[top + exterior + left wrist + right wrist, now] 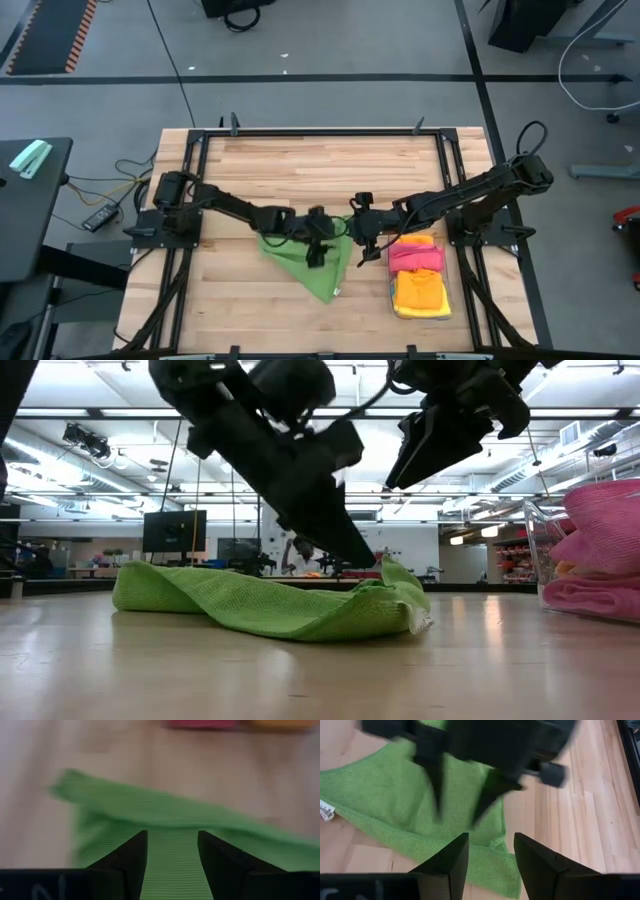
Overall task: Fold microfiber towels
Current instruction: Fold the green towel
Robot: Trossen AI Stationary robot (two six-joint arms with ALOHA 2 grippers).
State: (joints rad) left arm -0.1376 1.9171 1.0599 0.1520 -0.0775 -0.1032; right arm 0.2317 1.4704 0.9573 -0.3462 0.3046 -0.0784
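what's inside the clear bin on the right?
The clear bin holds a pile of folded towels: an orange towel at the far end, a pink one next to it, an orange towel nearer, and a yellow towel edging out beneath. Anything lower in the pile is covered.

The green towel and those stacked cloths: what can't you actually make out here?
- Green towel: high view, both arms cover its middle, hiding the fold.
- Left wrist view: the towel is motion-blurred; its edges smear.
- Stacked cloths: low view, cut off at the right edge; count unclear.
- Clear bin: low view, cut off at the right edge, contents only partly visible.
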